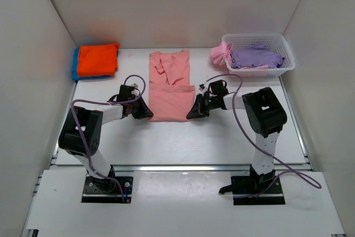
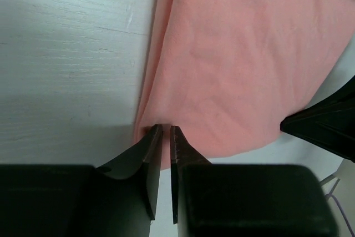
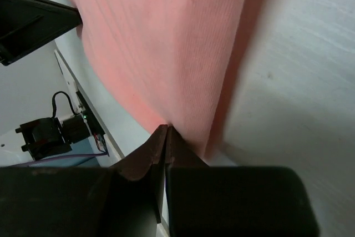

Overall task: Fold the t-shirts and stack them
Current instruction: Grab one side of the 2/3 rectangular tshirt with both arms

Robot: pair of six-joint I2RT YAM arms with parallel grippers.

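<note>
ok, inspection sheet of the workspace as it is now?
Surface: white table, no stains seen.
Job's things: salmon-pink t-shirt flat mid-table, sleeves folded in; orange t-shirt folded on blue t-shirt, far left; lavender t-shirt in the basket, pink t-shirt over its left rim.
Clutter: white basket only, far right.
Grippers: left gripper nearly closed at the near left corner, grip unclear; right gripper shut at the near right corner.
Cables: purple cables loop beside the cloth, not on it.
Surroundings: white walls.

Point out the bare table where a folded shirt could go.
Bare: the near strip of table, up to the salmon-pink t-shirt; also the gap between that shirt and the orange stack. Crowded: the shirt's near corners, with the left gripper and right gripper, and by the basket.
</note>
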